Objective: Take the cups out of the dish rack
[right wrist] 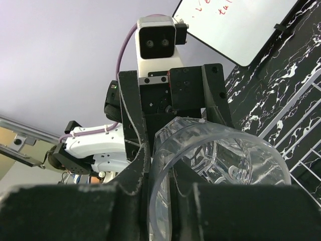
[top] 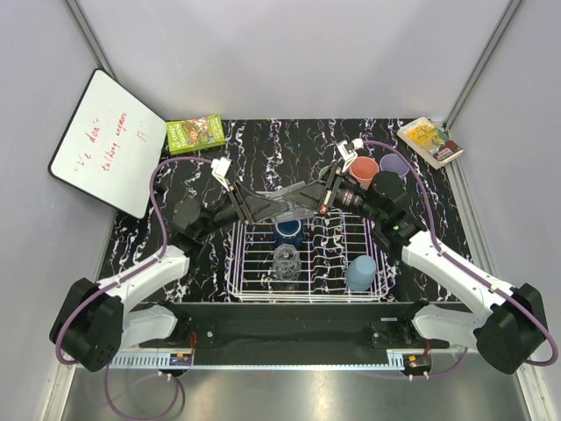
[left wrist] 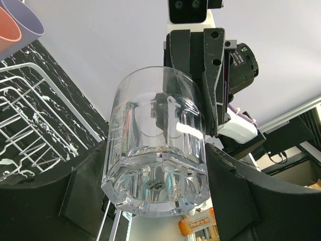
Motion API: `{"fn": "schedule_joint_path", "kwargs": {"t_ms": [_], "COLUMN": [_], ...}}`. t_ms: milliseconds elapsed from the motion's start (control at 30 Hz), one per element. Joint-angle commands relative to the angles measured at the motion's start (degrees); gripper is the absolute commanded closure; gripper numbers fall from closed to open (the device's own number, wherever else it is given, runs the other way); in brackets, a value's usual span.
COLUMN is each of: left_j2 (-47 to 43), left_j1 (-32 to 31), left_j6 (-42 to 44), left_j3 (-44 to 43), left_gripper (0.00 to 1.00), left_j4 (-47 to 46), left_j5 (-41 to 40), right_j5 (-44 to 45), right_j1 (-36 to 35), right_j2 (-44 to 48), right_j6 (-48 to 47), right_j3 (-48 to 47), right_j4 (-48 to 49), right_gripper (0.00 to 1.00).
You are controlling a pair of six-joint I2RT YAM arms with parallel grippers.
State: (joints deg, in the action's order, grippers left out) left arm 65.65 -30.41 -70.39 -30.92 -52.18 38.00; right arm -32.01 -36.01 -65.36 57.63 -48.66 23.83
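Observation:
A clear glass hangs in the air above the white wire dish rack, held from both sides. My left gripper is shut on its faceted base. My right gripper is shut on its rim wall, one finger inside the glass and one outside. In the top view the two grippers meet over the rack's far edge. In the rack stand a dark blue cup, a second clear glass and a light blue-grey cup. A salmon-pink cup and a lavender cup stand on the table behind the rack. The pale green cup is mostly hidden by my right arm in the top view.
A whiteboard leans at the far left. A green box lies at the back and a book at the back right. Grey walls close in the black marbled table.

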Motion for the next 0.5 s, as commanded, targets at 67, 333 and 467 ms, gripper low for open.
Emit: {"fn": "schedule_joint_path", "kwargs": {"t_ms": [67,333,467], "left_j2": [-3.33,-7.55,-8.60], "left_j1": [-0.88,2.11,3.26], "left_j6": [5.86,17.56,22.39], "left_j3": [-2.91,-12.48,-15.13], "left_gripper": [0.33,0.01,0.01], "left_j4": [4.97,32.36,42.84], "left_j5": [1.64,-1.78,-9.68], "right_j5": [2.47,8.54,13.28], "right_j1": [-0.47,-0.55,-0.55], "right_j2": [3.65,11.83,10.09], "right_j6": [-3.38,-13.14,-18.49], "right_j3": [-2.22,-7.75,-14.77], "right_j4": [0.17,-17.39,-26.88], "right_gripper": [1.00,1.00,1.00]}}
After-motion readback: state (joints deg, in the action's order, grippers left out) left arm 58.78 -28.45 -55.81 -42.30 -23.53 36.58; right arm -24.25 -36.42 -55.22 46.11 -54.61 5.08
